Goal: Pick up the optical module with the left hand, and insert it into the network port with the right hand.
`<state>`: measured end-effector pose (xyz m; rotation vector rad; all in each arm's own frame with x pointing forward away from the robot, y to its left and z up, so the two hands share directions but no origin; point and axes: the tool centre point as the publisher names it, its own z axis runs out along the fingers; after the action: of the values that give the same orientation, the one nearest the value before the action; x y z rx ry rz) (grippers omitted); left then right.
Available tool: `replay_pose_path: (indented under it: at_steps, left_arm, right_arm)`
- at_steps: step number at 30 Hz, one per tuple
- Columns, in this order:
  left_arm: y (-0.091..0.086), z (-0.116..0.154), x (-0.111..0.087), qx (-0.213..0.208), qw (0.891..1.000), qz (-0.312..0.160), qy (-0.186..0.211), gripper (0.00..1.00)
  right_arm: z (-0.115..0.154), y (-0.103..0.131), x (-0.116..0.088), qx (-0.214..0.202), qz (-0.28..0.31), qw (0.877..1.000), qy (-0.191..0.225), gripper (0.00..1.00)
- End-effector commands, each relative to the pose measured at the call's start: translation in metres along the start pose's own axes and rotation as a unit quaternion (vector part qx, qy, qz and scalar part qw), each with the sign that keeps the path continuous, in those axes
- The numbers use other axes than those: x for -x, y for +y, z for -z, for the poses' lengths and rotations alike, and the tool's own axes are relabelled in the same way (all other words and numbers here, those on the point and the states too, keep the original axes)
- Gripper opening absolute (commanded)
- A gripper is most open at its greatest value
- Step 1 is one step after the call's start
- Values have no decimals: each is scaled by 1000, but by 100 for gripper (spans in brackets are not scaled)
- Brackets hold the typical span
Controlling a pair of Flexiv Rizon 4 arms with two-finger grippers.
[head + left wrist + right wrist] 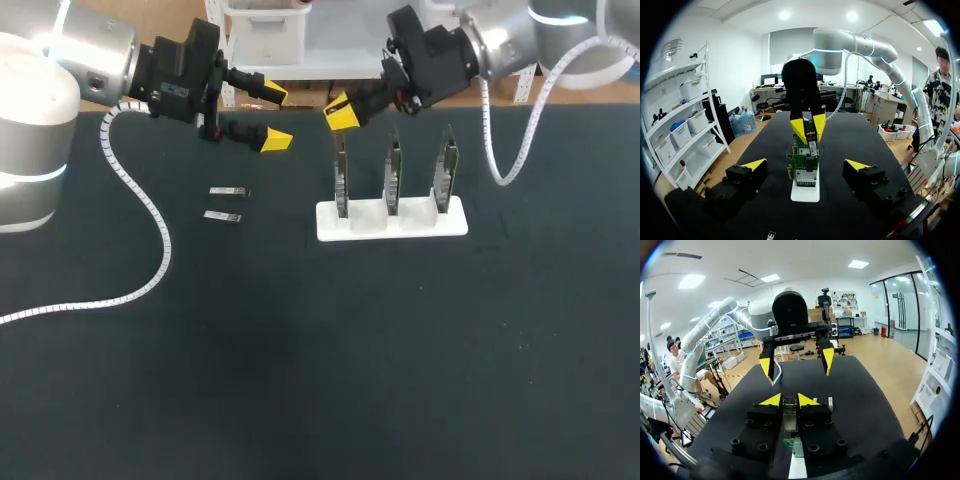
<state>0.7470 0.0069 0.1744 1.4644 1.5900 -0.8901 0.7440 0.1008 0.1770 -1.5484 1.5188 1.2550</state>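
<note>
Head view showed two loose modules (pixel 229 191) lying close together left of centre on the table (pixel 300 360), well apart from the one white holder (pixel 455 222) with its three upright cards (pixel 393 175). The left gripper (pixel 272 118) hung open at upper left. The right gripper (pixel 343 112) was clamped on what looked like a third module (pixel 812 146) above the leftmost card. These looked light, stiff, slick little bars, best pinched across the long sides.
</note>
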Motion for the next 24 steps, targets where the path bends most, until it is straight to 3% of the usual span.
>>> replay_pose_path:
  at_steps: [1, 15, 24]
  left_arm:
    - [0, -1, 1, 1, 1000, 1, 3, 100]
    - [0, -1, 1, 1, 1000, 1, 3, 100]
    - [0, -1, 1, 1, 1000, 1, 3, 100]
  right_arm:
    - [1, -4, 5, 4, 5, 1000, -1, 0]
    - [6, -5, -10, -12, -15, 1000, -1, 0]
    - [2, -5, -6, -6, -10, 1000, -1, 0]
